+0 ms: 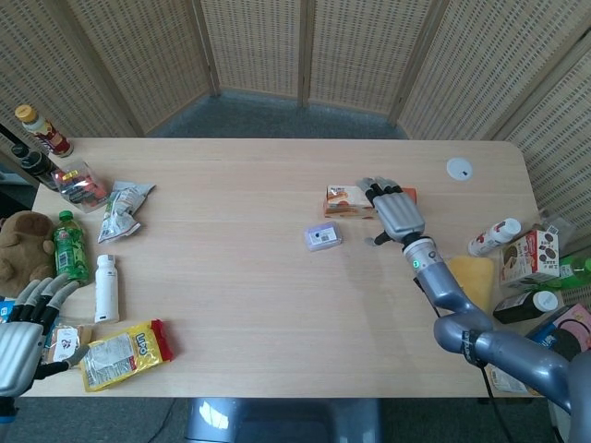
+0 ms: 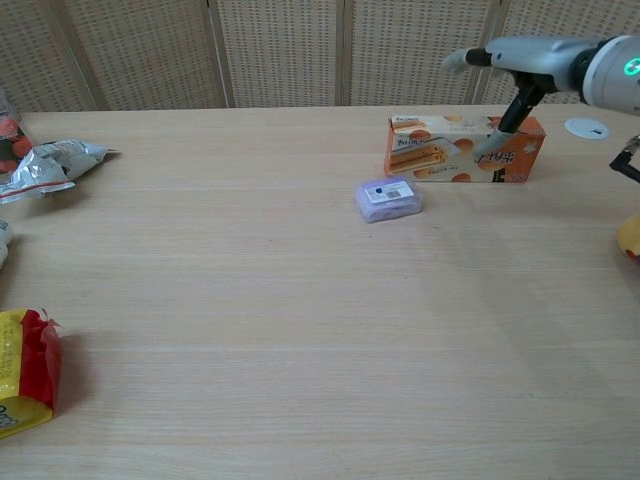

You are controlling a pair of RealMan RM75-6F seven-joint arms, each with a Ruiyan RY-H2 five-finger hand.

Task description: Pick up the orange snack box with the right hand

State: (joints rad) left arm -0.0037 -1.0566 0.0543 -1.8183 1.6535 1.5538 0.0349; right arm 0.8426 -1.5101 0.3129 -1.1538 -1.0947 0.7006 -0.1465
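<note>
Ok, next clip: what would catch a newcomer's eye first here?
The right hand reaching over the orange snack box, which stands on its long edge right of the table's middle, fingers spread above its top; whether they touch it is unclear. A small purple packet lies just in front of the box. Far left, by the table's near corner, the left hand hangs idle with spread fingers beside a yellow snack bag.

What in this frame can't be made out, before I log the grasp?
- Contact: head view, right hand covers the middle of the orange snack box; whether the fingers grip is unclear.
- Chest view: the right edge crops the right arm.
- Left hand: cut by the head view's edge.
- Purple packet: print too small.
</note>
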